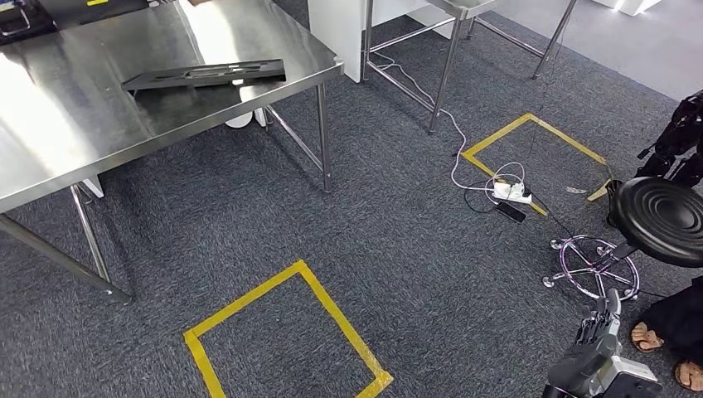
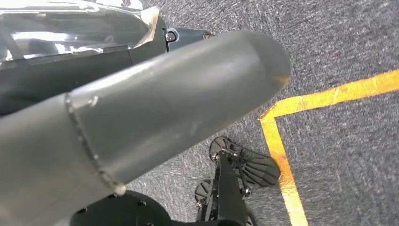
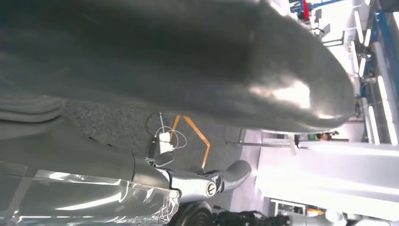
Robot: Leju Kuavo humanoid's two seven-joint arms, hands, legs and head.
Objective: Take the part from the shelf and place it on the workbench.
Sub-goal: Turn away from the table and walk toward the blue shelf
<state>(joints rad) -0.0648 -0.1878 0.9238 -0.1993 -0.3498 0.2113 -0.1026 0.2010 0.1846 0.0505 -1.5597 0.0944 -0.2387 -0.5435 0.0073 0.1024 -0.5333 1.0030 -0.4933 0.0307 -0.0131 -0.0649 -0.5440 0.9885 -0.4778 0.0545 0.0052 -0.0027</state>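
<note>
Far ahead and to the left of the right hand (image 1: 595, 340), the part (image 1: 207, 75) lies flat on the steel counter (image 1: 99, 116), near the counter's front right corner. It's a dark, flat, elongated piece with slots, nothing touching it. Right hand sits low at the bottom right of the head view, dark fingers (image 1: 590, 325) pointing up and slightly curled, nothing in them that I can see; whether they count as closed or apart, cannot tell. In the right wrist view the big grey thumb (image 3: 188, 61) blocks most of the picture, fingers not readable there either. Left hand (image 2: 155, 113) in the left wrist view is a thick grey thumb over carpet, holding nothing visible; finger spread cannot be told.

Grey carpet floor (image 1: 398, 249). Yellow tape square (image 1: 286, 332) on the floor, left of the right hand and well apart from it, in front of the counter. Second yellow tape square (image 1: 535, 157) further ahead of the right hand, with a white power strip (image 1: 514, 192) and tangled cables on its near edge. Black round stool (image 1: 663, 217) with chrome base just beside and ahead of the right hand. A person's sandalled feet (image 1: 663, 352) right next to the hand, at the frame's right edge. Second steel table (image 1: 464, 16) legs at the top.
</note>
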